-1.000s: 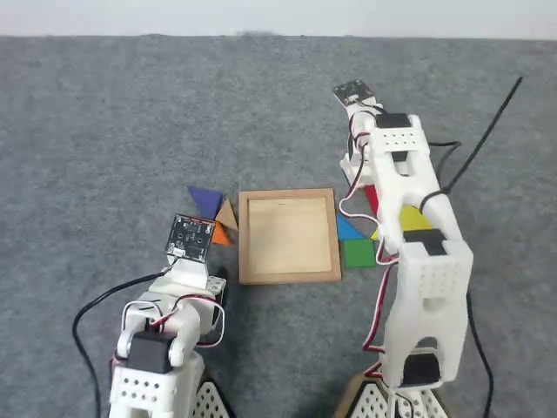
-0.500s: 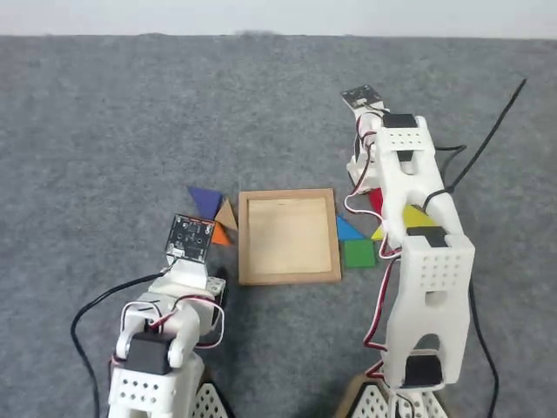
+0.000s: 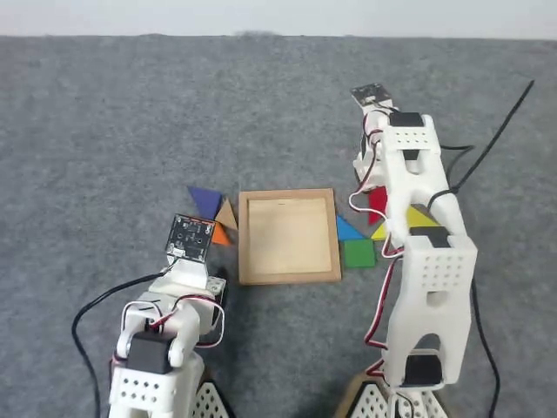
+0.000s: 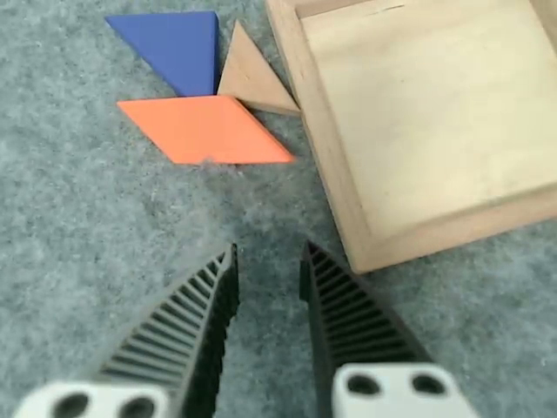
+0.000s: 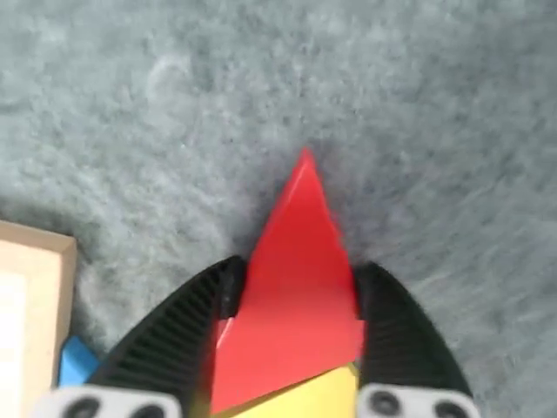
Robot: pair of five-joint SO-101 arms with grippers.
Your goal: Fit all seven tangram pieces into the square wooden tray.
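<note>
From above, the square wooden tray (image 3: 243, 237) lies near the middle of the frame on grey carpet (image 3: 104, 122), with no piece inside it. Just left of it sit a dark blue triangle (image 3: 205, 200), a plain wooden triangle (image 3: 227, 212) touching the tray's left side, and an orange parallelogram (image 3: 221, 234) partly covered by the left arm (image 3: 165, 348), which comes up from the lower left. Just right of the tray lie a light blue triangle (image 3: 347, 228) and a green square (image 3: 358, 252). Further right are a red triangle (image 3: 376, 200) and a yellow triangle (image 3: 416, 216), both partly under the right arm (image 3: 422, 261), which runs up the right side of the frame.

In the left wrist view, the left gripper (image 4: 265, 279) hangs over bare carpet with its ridged fingers a small gap apart and nothing between them. Beyond its tips lies the orange parallelogram (image 4: 204, 129), then the dark blue triangle (image 4: 174, 39) and the wooden triangle (image 4: 248, 78), which touches the tray's rim (image 4: 322, 148).

In the right wrist view, the right gripper (image 5: 296, 287) pinches the red triangle (image 5: 296, 235), one finger against each of its sides, the point sticking out past the tips. The yellow triangle (image 5: 305, 396) meets the red one's near edge. The light blue triangle (image 5: 78, 359) and a tray corner (image 5: 35, 252) are off to one side.
</note>
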